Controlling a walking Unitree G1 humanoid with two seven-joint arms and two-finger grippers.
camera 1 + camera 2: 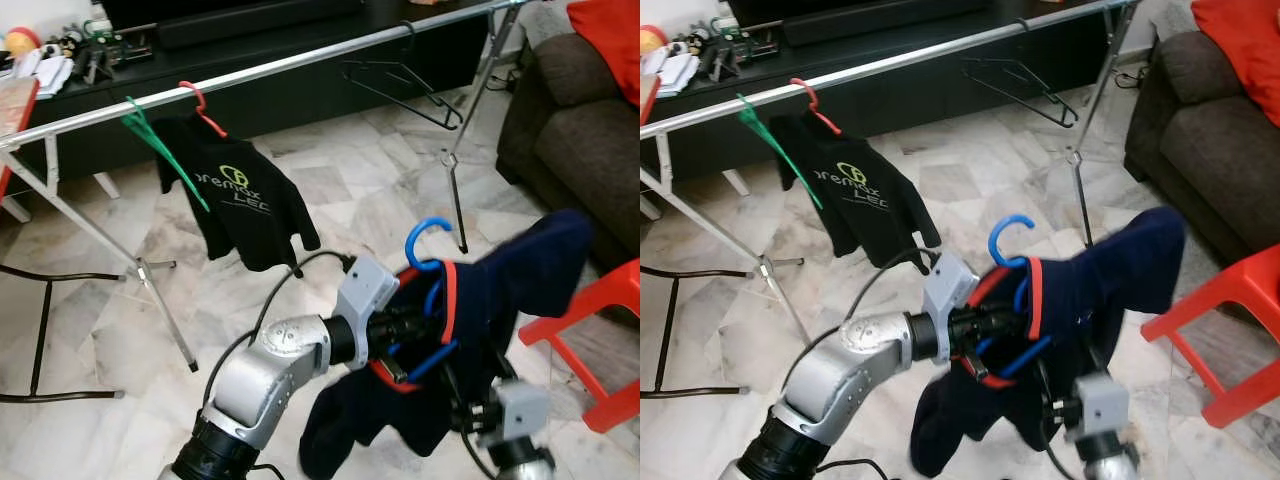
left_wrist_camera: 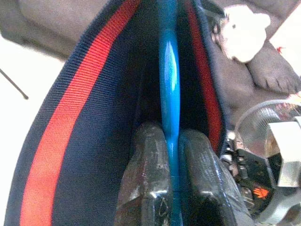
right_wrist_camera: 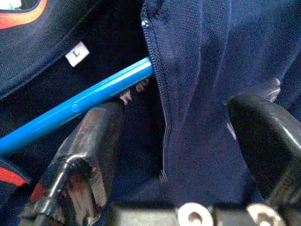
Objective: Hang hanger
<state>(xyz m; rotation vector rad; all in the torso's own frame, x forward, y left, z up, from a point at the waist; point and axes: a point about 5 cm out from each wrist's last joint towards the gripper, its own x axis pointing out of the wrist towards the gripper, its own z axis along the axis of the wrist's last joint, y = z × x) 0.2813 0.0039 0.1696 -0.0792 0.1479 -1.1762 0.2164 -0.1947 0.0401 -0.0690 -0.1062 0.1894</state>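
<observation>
A brown sofa (image 1: 575, 110) stands at the robot's right, and a long metal clothes rail (image 1: 300, 62) crosses the marble floor (image 1: 330, 190) ahead. On the rail hang a black T-shirt (image 1: 240, 195) on a red hanger (image 1: 200, 105), a green hanger (image 1: 150, 130) just beside it, and an empty black hanger (image 1: 405, 85) well apart toward the sofa. Low in front of the robot, the navy garment (image 1: 500, 290) with red collar trim drapes over the blue hanger (image 1: 428, 240), whose hook points up. The left gripper (image 2: 171, 188) is clamped on the blue hanger's bar inside the collar. The right gripper (image 3: 188, 141) sits spread wide against the navy cloth below, one finger (image 3: 94, 141) touching the blue bar.
</observation>
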